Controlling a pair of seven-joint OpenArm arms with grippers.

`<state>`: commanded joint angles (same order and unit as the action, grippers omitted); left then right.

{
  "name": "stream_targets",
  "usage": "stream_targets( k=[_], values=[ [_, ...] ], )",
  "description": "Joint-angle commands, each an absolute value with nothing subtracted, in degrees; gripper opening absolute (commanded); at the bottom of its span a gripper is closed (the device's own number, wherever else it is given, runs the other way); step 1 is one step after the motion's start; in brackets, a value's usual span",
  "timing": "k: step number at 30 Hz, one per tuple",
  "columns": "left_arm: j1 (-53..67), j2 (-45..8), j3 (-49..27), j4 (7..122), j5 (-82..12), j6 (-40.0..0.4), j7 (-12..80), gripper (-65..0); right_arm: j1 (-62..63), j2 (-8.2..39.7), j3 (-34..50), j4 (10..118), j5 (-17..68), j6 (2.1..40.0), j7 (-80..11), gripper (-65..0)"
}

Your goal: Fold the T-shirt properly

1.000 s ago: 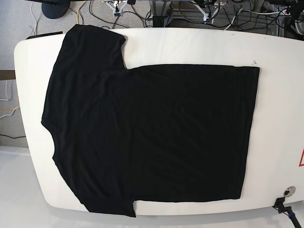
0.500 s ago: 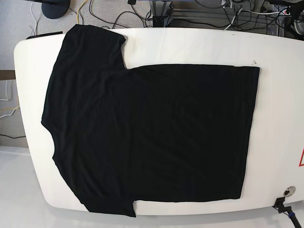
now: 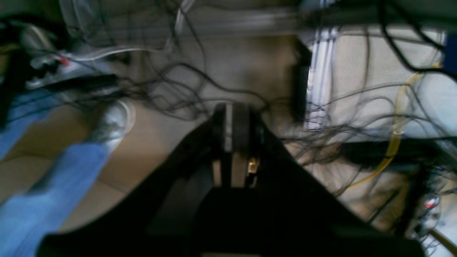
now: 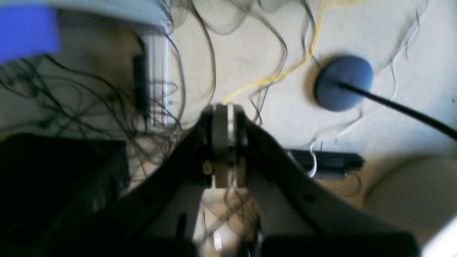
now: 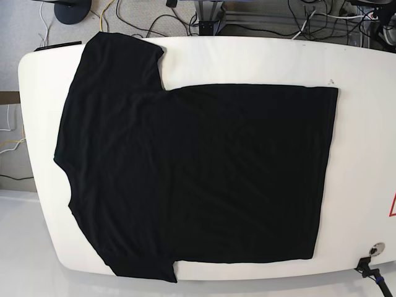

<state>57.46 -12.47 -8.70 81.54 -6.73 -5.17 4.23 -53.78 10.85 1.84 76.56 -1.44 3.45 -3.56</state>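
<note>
T-shirt (image 5: 198, 173), black and faintly wrinkled, lay spread flat on the table (image 5: 365, 148), its neck toward the base view's left; beyond its upper edge ran cables (image 5: 142, 28), and near its lower right corner stood a black clamp (image 5: 365, 267); away from it, the left hand (image 3: 235, 142) and right hand (image 4: 225, 142) looked nearly closed, holding nothing visible

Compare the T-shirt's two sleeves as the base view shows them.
The upper sleeve juts well out from the body, while the lower sleeve shows as a much shorter strip. The upper sleeve points toward the cables behind the table; the lower sleeve points toward the opposite table edge. Both are black and lie at the same end of the shirt.
</note>
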Motion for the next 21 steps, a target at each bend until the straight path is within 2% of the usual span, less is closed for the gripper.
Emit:
stream_targets(
  k=[7, 14, 15, 21],
  values=[
    [62.45, -11.26, -14.98, 98.43, -7.03, -5.14, 6.62, -65.0, -56.65, 10.48, 10.08, 89.03, -0.60, 3.69, -4.82, -61.4],
    [62.08, -10.97, -17.43, 108.88, -8.68, -5.78, 12.18, -65.0, -55.79, 10.94, 17.31, 103.71, 10.57, 4.79, -10.18, -59.0],
    [61.79, -11.08, -17.19, 107.69, -8.53, -6.43, 12.29, -65.0, -55.53, 10.64, 15.69, 99.33, 5.72, 4.13, -9.91, -61.6],
    [60.13, -11.23, -19.15, 114.23, -9.04, -6.41, 15.36, -65.0, -53.54, 12.47, 19.08, 106.50, 6.98, 4.23, -15.45, -62.0]
  ],
)
